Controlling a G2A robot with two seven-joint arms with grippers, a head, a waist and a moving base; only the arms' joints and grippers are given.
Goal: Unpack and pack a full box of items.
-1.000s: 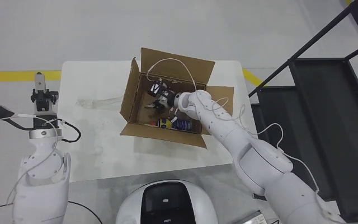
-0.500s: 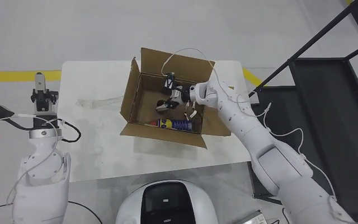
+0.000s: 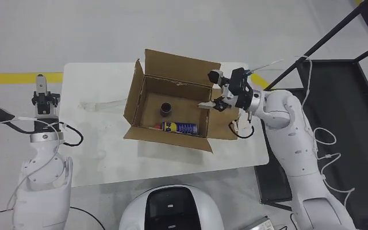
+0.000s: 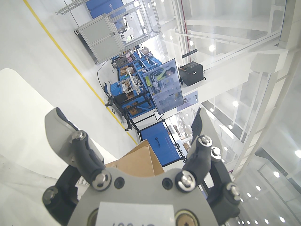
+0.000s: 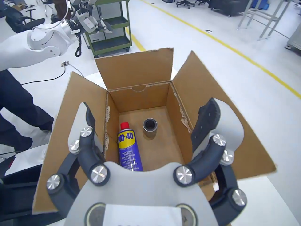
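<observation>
Cardboard box [image 3: 181,64], flaps open, blue spray can [image 3: 183,127], dark ring [image 3: 167,107] inside

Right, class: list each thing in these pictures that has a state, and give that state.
Brown cardboard box: open, flaps spread.
Blue and yellow spray can with red cap: lying on its side in the box.
Short dark metal ring: upright on the box floor.
Left gripper: open, empty.
Right gripper: open, empty.

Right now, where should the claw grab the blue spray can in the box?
Probably its blue middle: the spray can lies flat on the box floor beside one wall, so the open right claw should come straight down from above, closing across its round body.
</observation>
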